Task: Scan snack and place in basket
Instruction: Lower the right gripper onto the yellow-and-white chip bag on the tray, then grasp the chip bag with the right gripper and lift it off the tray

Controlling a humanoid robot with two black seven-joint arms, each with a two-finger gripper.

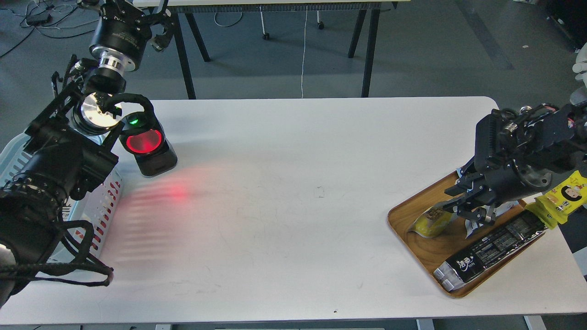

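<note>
A: Where are we in the task now?

B: We are at the picking step. Our right gripper [465, 208] is down in the wooden tray [403, 220], and its fingers stand on either side of the upper edge of the snack [431, 222]. They have closed on it, as far as we can see.

A: And the snack itself?

B: It lies tilted at the left end of the tray, yellow part down, just beside a long black packet [490, 250]. A yellow pouch [562, 199] hangs over the tray's far right edge.

A: What about our left gripper [158, 27]?

B: It is lifted high at the far left, seen small and dark. We cannot tell if it is released or clenched. It holds nothing that we can see.

A: What does the next move ask of us?

B: We think the fingers must keep their grip on the pouch top, then lift it clear of the black packet. After that comes a long carry across the table [293, 206] to the scanner [149, 146], which glows red, and the printed side should face its window. The basket [107, 201] waits just left of the scanner, partly hidden under our left arm.
</note>
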